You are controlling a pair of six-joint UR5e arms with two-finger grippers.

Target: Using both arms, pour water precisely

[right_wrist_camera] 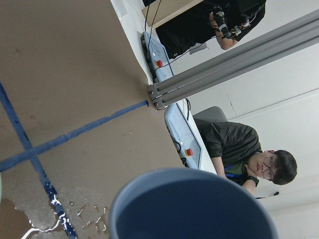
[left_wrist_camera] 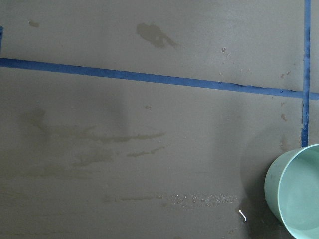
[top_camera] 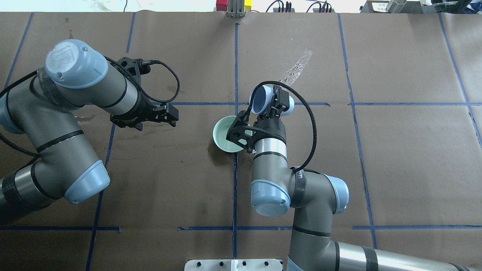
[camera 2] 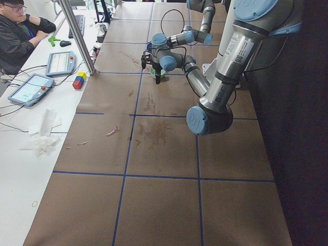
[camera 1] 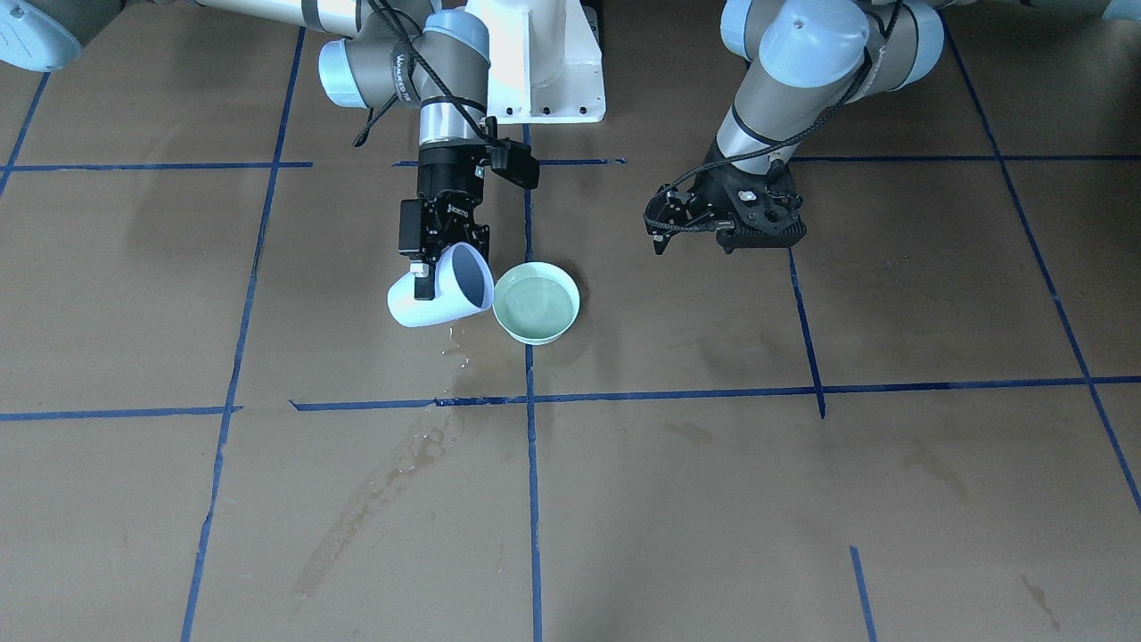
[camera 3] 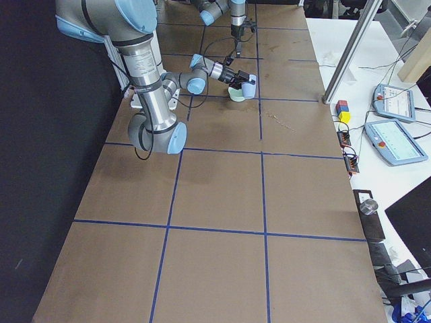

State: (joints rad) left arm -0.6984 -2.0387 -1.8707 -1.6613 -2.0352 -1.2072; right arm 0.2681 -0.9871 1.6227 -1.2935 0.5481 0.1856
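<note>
My right gripper (camera 1: 441,259) is shut on a white cup with a blue inside (camera 1: 437,299), tipped on its side. The cup's mouth points at a pale green bowl (camera 1: 570,290) right beside it. Faint glints in the bowl show water (camera 1: 535,308). From above, the cup (top_camera: 260,98) sits beyond the bowl (top_camera: 224,137), and the right gripper (top_camera: 273,105) grips its side. The right wrist view shows the cup's rim (right_wrist_camera: 189,204). My left gripper (camera 1: 655,227) hangs open and holds nothing, well off to the side of the bowl (left_wrist_camera: 294,194).
Droplets (camera 1: 455,343) lie on the brown paper below the cup, and a long wet streak (camera 1: 383,490) runs toward the operators' edge. The white pedestal (camera 1: 544,62) stands behind the bowl. An operator (camera 2: 20,25), tablets and coloured blocks (camera 2: 78,81) are at the far side table.
</note>
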